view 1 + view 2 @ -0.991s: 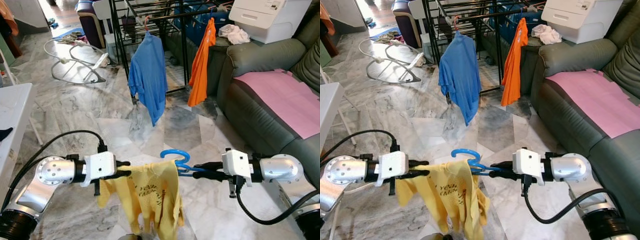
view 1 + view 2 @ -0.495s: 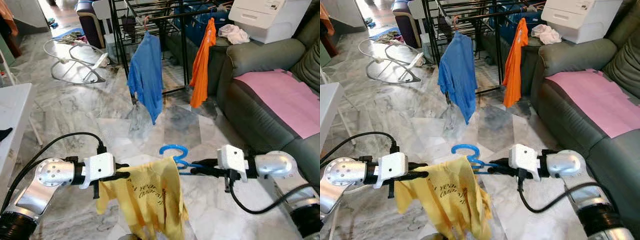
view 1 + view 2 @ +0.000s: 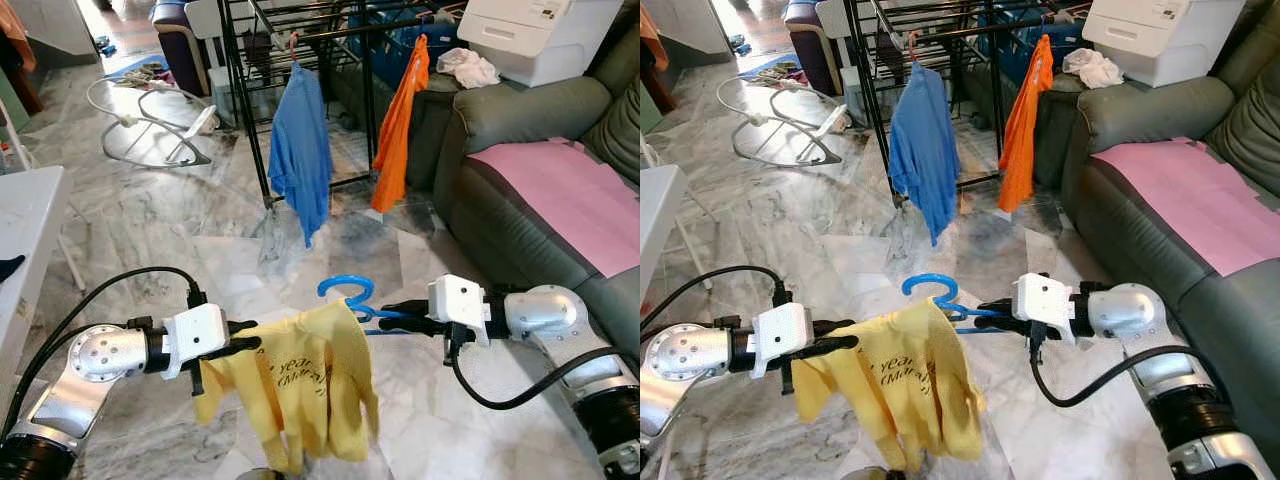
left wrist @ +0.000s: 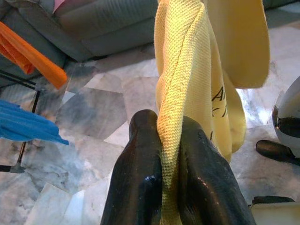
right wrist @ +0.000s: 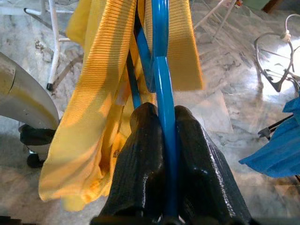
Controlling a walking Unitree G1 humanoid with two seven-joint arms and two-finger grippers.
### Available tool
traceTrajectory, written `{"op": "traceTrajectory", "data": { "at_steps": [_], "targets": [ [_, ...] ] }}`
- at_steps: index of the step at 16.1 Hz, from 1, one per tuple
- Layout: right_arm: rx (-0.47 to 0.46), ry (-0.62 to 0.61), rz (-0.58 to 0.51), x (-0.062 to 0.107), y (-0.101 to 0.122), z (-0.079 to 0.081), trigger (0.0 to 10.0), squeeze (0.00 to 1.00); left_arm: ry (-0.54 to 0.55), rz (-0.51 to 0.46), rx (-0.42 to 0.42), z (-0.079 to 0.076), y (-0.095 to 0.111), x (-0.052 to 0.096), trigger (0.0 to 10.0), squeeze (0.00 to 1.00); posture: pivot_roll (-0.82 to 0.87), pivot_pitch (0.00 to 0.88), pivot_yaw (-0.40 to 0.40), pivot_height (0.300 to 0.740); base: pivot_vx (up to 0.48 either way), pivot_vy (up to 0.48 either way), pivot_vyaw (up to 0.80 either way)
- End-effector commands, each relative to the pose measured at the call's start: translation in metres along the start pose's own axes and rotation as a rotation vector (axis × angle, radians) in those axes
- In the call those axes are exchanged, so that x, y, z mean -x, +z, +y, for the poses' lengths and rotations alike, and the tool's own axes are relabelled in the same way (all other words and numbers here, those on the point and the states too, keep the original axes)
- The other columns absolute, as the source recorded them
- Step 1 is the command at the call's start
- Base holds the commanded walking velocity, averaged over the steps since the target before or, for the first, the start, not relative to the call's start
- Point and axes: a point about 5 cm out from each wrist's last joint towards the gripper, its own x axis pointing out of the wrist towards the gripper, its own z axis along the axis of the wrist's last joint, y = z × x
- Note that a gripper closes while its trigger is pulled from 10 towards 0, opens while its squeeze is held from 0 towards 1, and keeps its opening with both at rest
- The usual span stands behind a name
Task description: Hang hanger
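Observation:
A blue plastic hanger (image 3: 350,296) carries a yellow shirt (image 3: 300,380) and is held between my two arms above the marble floor. My right gripper (image 3: 392,317) is shut on the hanger's blue bar, seen up close between the fingers (image 5: 140,154) in the right wrist view. On the other side, my left gripper (image 3: 250,345) is shut on the shirt's yellow shoulder cloth (image 4: 176,93). The black drying rack (image 3: 300,25) stands ahead, with a blue shirt (image 3: 305,150) and an orange garment (image 3: 398,125) hanging on it.
A dark green sofa (image 3: 520,170) with a pink sheet (image 3: 560,190) runs along the right. On its arm sits a white printer (image 3: 540,35). A white table edge (image 3: 25,230) is at the left. A metal-framed bouncer (image 3: 150,120) lies on the floor beyond.
The right arm has moved the hanger a little forward. The rack garments have shifted slightly in view.

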Motion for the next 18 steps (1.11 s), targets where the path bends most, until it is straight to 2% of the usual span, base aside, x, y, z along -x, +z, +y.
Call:
{"op": "traceTrajectory", "data": {
  "at_steps": [1,4,5,6,7,8,9,11,12,13,14,16,18],
  "targets": [
    [-0.017,-0.081,0.055,0.016,-0.006,-0.01,10.0,1.0,0.051,0.014,0.022,0.004,-0.005,0.011,0.0,0.0,-0.06,0.056,0.031,0.74,0.0,0.0,0.0],
    [0.016,-0.076,0.076,0.013,-0.01,-0.006,10.0,1.0,0.069,0.001,0.02,0.005,-0.004,0.01,0.0,0.0,-0.06,0.057,0.033,0.74,0.0,0.0,0.0],
    [0.024,-0.077,0.083,0.012,-0.011,-0.005,10.0,0.95,0.077,-0.002,0.017,0.006,-0.004,0.01,0.0,0.0,-0.06,0.057,0.033,0.74,0.0,0.0,0.0],
    [0.02,-0.067,0.088,0.011,-0.012,-0.004,10.0,0.0,0.084,-0.004,0.015,0.007,-0.004,0.009,0.0,0.0,-0.06,0.057,0.033,0.74,0.0,0.0,0.0],
    [0.026,-0.076,0.088,0.01,-0.013,-0.005,10.0,0.0,0.094,-0.006,0.008,0.008,-0.004,0.009,0.0,0.0,-0.06,0.057,0.033,0.74,0.0,0.0,0.0],
    [0.023,-0.078,0.088,0.004,-0.012,-0.007,10.0,0.0,0.166,-0.027,-0.019,0.017,-0.002,0.008,0.0,0.0,-0.06,0.055,0.034,0.74,0.0,0.0,0.0],
    [0.023,-0.078,0.091,0.001,-0.012,-0.008,10.0,0.0,0.188,-0.033,-0.027,0.019,-0.001,0.007,0.0,0.0,-0.06,0.053,0.034,0.74,0.0,0.0,0.0],
    [0.048,-0.135,0.058,-0.006,-0.005,-0.019,10.0,0.0,0.241,-0.047,-0.048,0.026,0.0,0.004,0.0,0.0,-0.05,0.049,0.033,0.74,0.0,0.0,0.0],
    [0.105,-0.196,0.043,-0.012,0.0,-0.031,10.0,0.33,0.305,-0.047,-0.073,0.034,-0.001,0.002,0.0,0.0,-0.05,0.046,0.034,0.74,0.0,0.0,0.0],
    [0.108,-0.225,0.039,-0.014,0.002,-0.037,10.0,0.7,0.331,-0.048,-0.078,0.038,-0.001,0.001,0.0,0.0,-0.05,0.043,0.036,0.74,0.0,0.0,0.0],
    [0.133,-0.249,0.054,-0.016,0.002,-0.043,10.0,1.0,0.367,-0.041,-0.091,0.044,-0.003,-0.001,0.0,0.0,-0.05,0.04,0.038,0.74,0.0,0.0,0.0],
    [0.228,-0.249,0.103,-0.02,0.004,-0.048,10.0,1.0,0.394,-0.022,-0.114,0.05,-0.005,-0.006,0.0,0.0,-0.05,0.036,0.041,0.74,0.0,0.0,0.0],
    [0.284,-0.224,0.149,-0.025,0.004,-0.05,10.0,1.0,0.406,-0.014,-0.134,0.054,-0.006,-0.011,0.0,0.0,-0.05,0.033,0.043,0.74,0.0,0.0,0.0]
  ]
}}
